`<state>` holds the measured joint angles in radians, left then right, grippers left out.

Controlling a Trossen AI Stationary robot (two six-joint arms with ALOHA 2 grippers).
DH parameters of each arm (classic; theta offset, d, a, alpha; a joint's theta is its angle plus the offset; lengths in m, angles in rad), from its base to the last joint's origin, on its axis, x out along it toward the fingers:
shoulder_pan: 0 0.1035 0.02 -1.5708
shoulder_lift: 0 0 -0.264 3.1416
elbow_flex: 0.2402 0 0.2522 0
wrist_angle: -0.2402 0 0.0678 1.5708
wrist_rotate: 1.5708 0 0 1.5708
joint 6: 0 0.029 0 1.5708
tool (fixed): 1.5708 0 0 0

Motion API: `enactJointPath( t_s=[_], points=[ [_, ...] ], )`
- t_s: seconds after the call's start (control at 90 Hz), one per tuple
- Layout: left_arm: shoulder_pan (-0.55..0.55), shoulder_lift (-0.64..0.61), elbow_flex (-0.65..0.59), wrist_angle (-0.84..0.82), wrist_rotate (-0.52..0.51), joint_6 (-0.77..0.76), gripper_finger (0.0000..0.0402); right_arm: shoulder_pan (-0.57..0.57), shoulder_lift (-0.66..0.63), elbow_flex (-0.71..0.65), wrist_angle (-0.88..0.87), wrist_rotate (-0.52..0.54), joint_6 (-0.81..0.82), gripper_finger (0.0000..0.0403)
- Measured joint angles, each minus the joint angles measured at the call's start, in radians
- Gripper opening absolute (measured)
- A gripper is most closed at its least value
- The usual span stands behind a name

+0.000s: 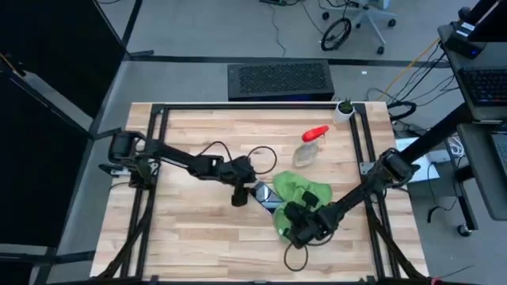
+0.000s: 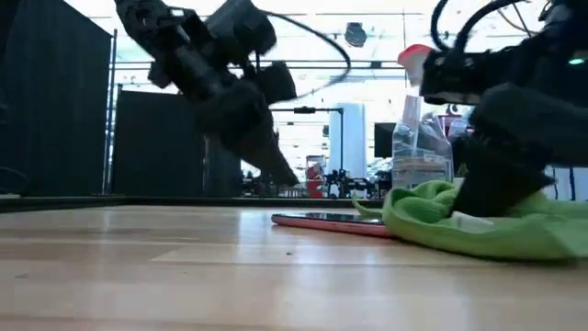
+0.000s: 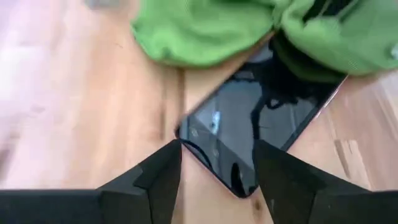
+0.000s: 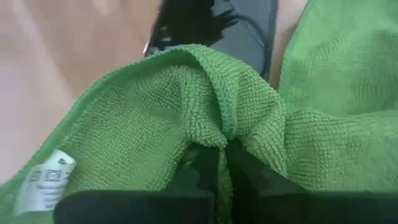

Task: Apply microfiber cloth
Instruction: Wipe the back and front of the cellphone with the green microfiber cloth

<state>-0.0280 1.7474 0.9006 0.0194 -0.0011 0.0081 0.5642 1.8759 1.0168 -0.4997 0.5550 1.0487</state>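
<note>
Fingers of the right gripper (image 4: 221,165) are pressed together on a raised fold of the microfiber cloth (image 4: 186,118), and the fabric bunches up between them in the right wrist view. Fingers (image 3: 158,171) of the left gripper (image 3: 217,180) stand apart, with nothing between them, just over the near end of the phone (image 3: 249,124).

Going from the biggest thing down: the worktop (image 1: 198,229) is of light wood boards inside a black frame. Both dark arms reach toward its middle, the left arm (image 1: 190,162) from the left side and the right arm (image 1: 372,186) from the right side.

The microfiber cloth (image 1: 301,190) is bright green and lies crumpled on the worktop a little right of the centre, under the right gripper (image 1: 305,222). It has a small white label (image 4: 46,177) near one edge. In the low view the cloth (image 2: 496,225) makes a low heap, and it covers the far part of the phone.

The spray bottle (image 1: 309,149) is clear with a red nozzle and is near the cloth, toward the back of the worktop. A small white pot with a plant (image 1: 344,108) stands at the back right corner.

The phone (image 1: 265,195) is black and flat on the wood, between the left gripper (image 1: 239,194) and the cloth, one end bare and the other end under the green fabric.
</note>
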Motion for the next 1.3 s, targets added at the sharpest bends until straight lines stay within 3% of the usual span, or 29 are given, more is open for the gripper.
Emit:
enactJointPath(
  t_s=[0.522, 0.744, 0.933, 1.1, 1.3],
  points=[
    [0.000, -0.015, 0.002, -0.062, -0.012, 0.024, 0.0184, -0.184, 0.006, -0.001, 0.064, 0.063, -0.337, 0.0000],
    [0.002, -0.026, 0.002, -0.070, -0.017, 0.033, 0.0184, -0.152, -0.086, -0.001, -0.004, 0.011, -0.353, 0.0000],
    [0.002, -0.044, 0.002, -0.095, -0.017, 0.034, 0.0184, -0.080, -0.242, 0.000, -0.242, -0.147, -0.250, 0.0000],
    [0.002, -0.056, 0.002, -0.091, -0.017, 0.050, 0.0184, -0.009, -0.403, 0.000, -0.454, -0.291, -0.043, 0.0000],
    [0.004, -0.056, 0.003, -0.092, -0.017, 0.051, 0.0184, 0.102, -0.468, 0.000, -0.553, -0.314, 0.137, 0.0000]
  ],
)
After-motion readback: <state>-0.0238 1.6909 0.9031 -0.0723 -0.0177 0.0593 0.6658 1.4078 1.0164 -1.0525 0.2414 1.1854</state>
